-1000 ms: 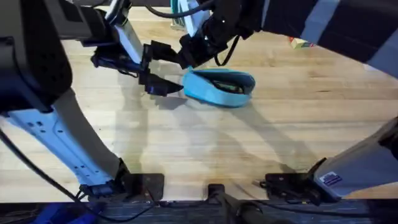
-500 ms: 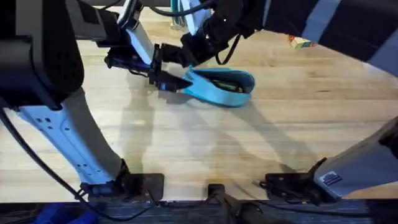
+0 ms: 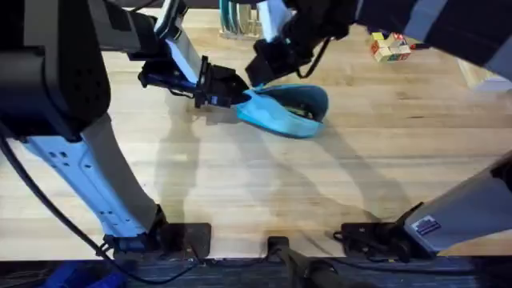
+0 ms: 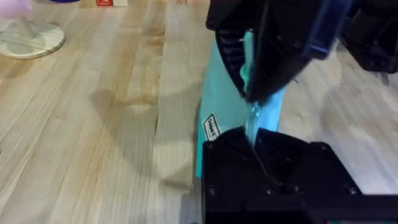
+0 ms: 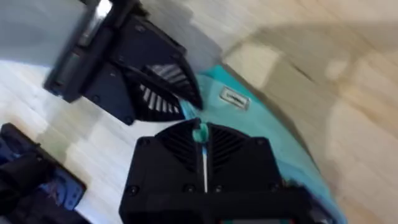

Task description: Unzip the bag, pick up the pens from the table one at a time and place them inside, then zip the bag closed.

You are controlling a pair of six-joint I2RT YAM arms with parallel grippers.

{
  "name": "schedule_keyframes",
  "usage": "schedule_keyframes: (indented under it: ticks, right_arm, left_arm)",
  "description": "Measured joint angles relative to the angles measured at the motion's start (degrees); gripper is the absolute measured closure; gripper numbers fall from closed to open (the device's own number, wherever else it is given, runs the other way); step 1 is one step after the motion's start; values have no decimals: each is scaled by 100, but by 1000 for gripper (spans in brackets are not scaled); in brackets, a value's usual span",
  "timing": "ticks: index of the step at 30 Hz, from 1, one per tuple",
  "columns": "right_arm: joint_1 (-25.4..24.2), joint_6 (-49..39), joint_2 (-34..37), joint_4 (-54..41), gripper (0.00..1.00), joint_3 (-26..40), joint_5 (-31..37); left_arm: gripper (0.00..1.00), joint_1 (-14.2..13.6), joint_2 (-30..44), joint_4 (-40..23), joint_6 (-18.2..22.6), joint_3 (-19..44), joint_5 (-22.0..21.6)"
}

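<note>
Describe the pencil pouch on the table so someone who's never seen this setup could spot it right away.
On the wooden table, look toward the far middle, where both black arms meet. The turquoise pencil pouch lies there, its near end pinched by the left pincer and the right pincer. It is the one soft, bright blue-green thing.

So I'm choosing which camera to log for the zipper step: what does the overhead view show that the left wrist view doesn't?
Overhead alone: both arm bases, the whole turquoise bag with its open mouth, and coloured blocks far back on the table. Left wrist alone: the bag's small label and a white round base. Both show the left gripper and right gripper pinching the same end of the bag.
</note>
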Motion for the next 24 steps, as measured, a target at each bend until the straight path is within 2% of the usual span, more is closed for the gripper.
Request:
schedule_keyframes:
  ticks: [6,7,12,24]
  right_arm:
    - [-380,0,0,-357,971,20,-191]
    - [-587,-9,-7,-532,971,20,-150]
    - [-825,-139,-29,-839,970,22,96]
    - [-861,-439,-182,-870,971,22,775]
  left_arm:
    - [955,-52,0,2,-2,0,58]
    - [955,-46,0,0,-2,0,17]
    - [955,25,9,17,-1,-12,-186]
    - [956,31,9,17,0,-17,-216]
